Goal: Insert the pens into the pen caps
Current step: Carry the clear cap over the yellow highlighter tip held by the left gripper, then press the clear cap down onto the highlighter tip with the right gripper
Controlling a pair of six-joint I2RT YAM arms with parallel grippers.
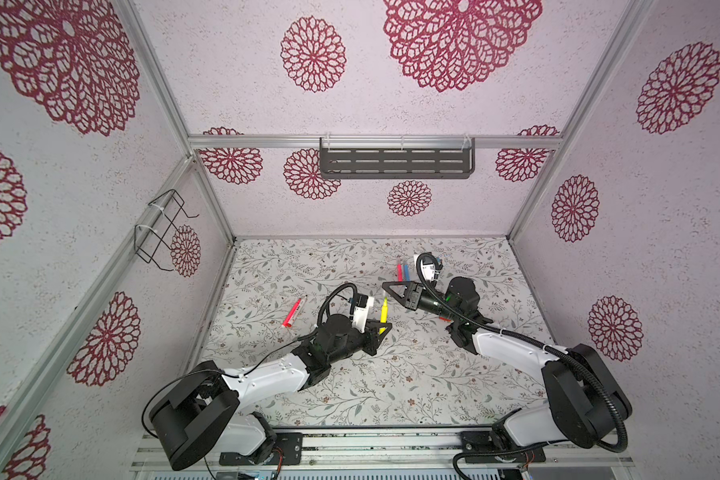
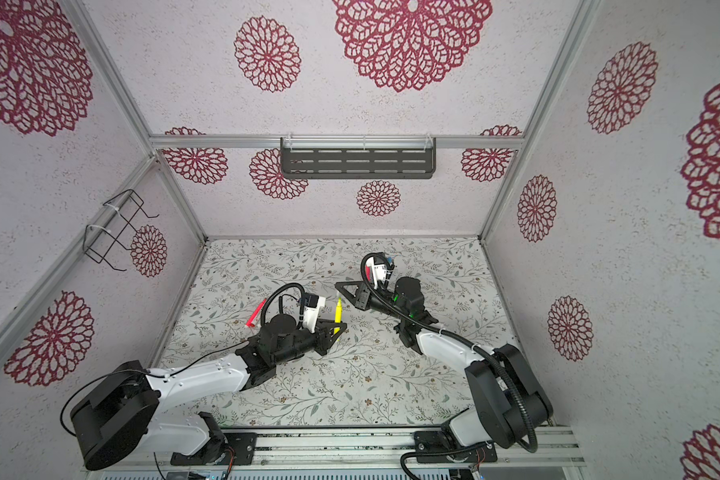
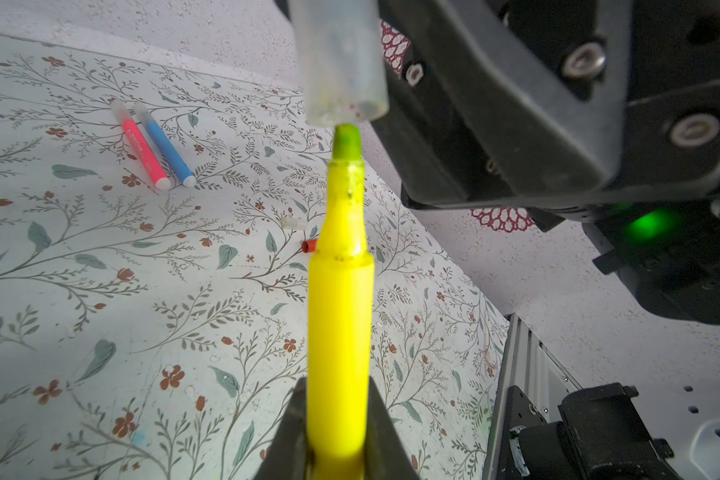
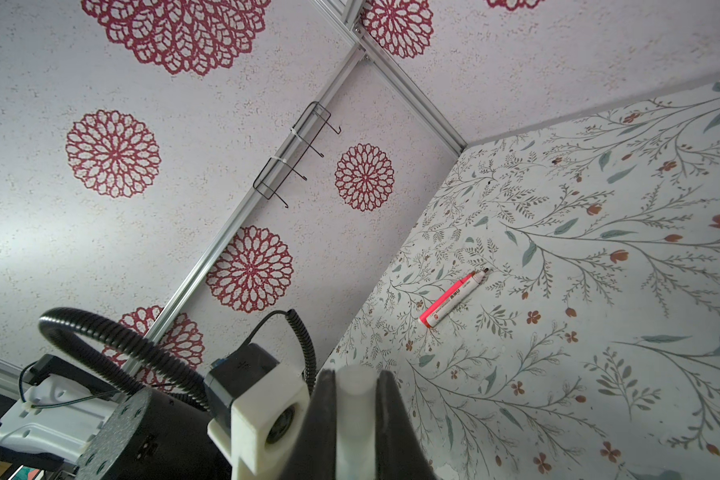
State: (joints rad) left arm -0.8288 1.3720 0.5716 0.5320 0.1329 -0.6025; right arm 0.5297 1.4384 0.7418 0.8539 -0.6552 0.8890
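Left gripper clamps yellow pen, right gripper pale cap at its twelve o'clock, not yet seated. Pink pen, blue pen judged capped.

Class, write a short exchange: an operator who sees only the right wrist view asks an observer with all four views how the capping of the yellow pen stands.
Operator: My right gripper is shut on a pale cap, but I see no yellow pen. Where is it?
Observer: The left gripper is shut on the yellow pen, which points straight at your cap's open mouth.
Operator: Is it inside?
Observer: Not yet. In the left wrist view the tip sits right at the cap's rim, with none of it visibly inside.
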